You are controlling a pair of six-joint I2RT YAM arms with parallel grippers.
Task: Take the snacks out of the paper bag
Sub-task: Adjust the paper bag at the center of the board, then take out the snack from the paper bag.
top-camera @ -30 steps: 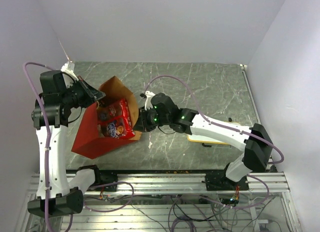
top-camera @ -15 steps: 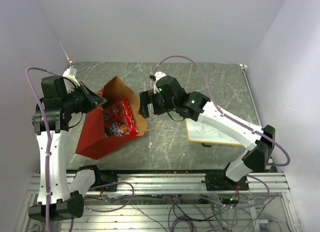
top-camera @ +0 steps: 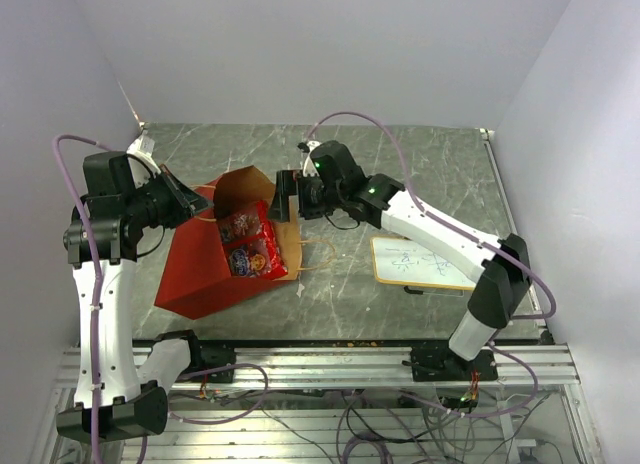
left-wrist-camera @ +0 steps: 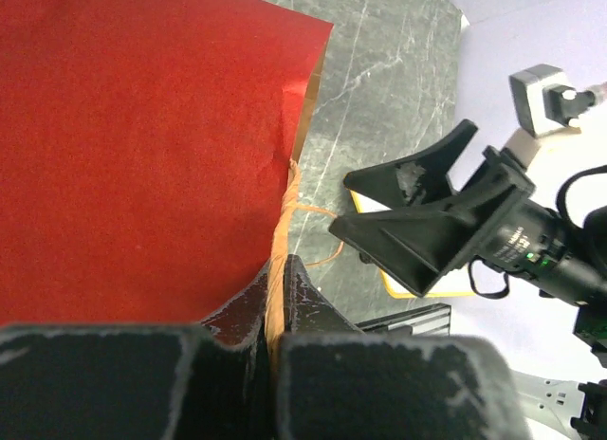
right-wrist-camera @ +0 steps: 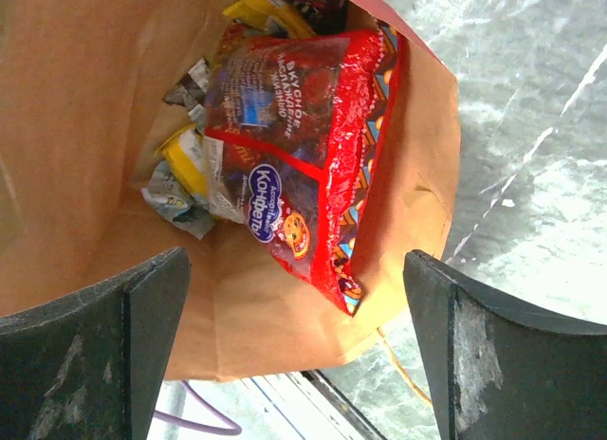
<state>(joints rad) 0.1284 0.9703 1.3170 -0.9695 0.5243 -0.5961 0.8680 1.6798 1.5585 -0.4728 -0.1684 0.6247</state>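
The paper bag, one only, lies tipped on the dark marbled surface toward 9 o'clock, with pale plain walls closing the room on three sides. The left pincer is clamped on the bag's twisted handle at 10 o'clock, its fingers pressed together on the cord in the left wrist view. The snacks sit inside the open mouth. One large red packet lies on top; two yellow ones and some crumpled silvery scraps are half buried beneath it, too covered to count. The right pincer hangs at the mouth's 2 o'clock edge, spread wide, gripping nothing. One white board lies at 4 o'clock, partly hidden by the right arm.
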